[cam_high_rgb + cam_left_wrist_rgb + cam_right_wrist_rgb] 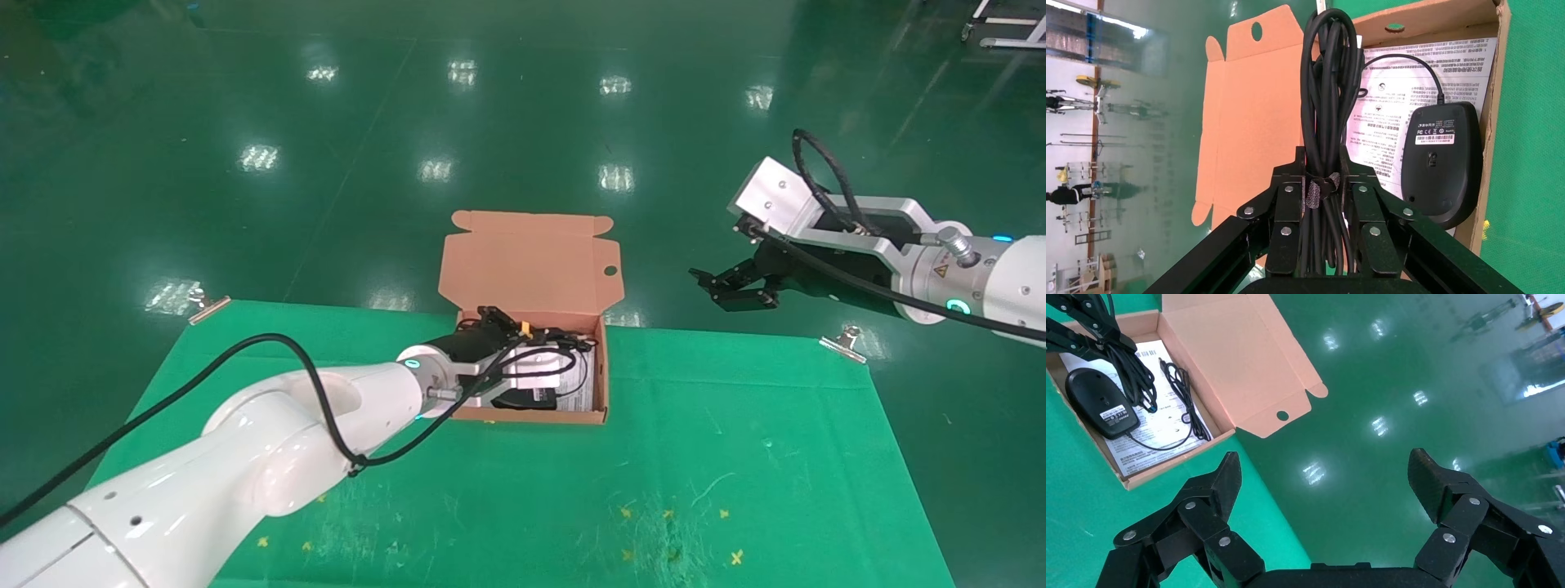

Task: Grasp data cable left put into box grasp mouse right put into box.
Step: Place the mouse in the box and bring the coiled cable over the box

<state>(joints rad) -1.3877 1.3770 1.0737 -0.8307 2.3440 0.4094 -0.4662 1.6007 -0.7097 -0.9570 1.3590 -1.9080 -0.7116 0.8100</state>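
Note:
The salmon-orange box (531,261) stands open at the table's far middle, lid up. The black mouse (1441,165) lies upside down in it on the white printed sheet (1401,79), label up, cord (1180,386) beside it. It also shows in the head view (523,400) and right wrist view (1098,401). My left gripper (1321,162) is shut on the black data cable (1330,92), holding the strapped bundle over the box interior (543,339). My right gripper (711,290) is open and empty, raised beyond the table's far right edge (1324,459).
The table is covered by a green cloth (654,457) held by metal clips at the far corners (208,306) (846,343). Small yellow marks (735,557) dot the cloth near the front. Glossy green floor (523,122) lies beyond the table.

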